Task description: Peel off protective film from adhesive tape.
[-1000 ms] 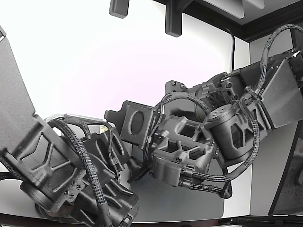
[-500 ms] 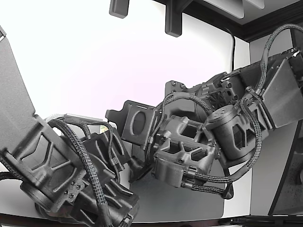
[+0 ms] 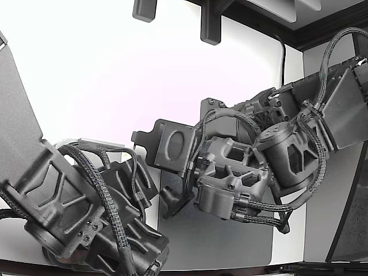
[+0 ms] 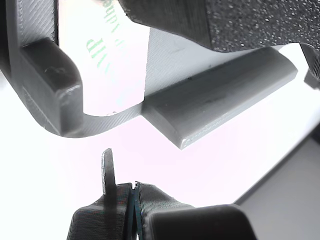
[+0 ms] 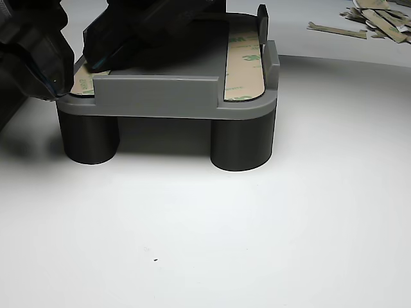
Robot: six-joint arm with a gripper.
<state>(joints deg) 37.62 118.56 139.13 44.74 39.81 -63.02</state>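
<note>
We are seeing the gripper (image 4: 131, 187) pinched shut on nothing, with the tape strip (image 4: 107, 65) sitting at its twelve o'clock.

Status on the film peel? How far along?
Done: a pile of peeled film strips lies behind the fixture, likely from earlier peels.
In hand: the claw, jaws together, sits at the end of the other view's left tape strip; no lifted film is visible.
Left: the right tape strip still shows its printed film.
</note>
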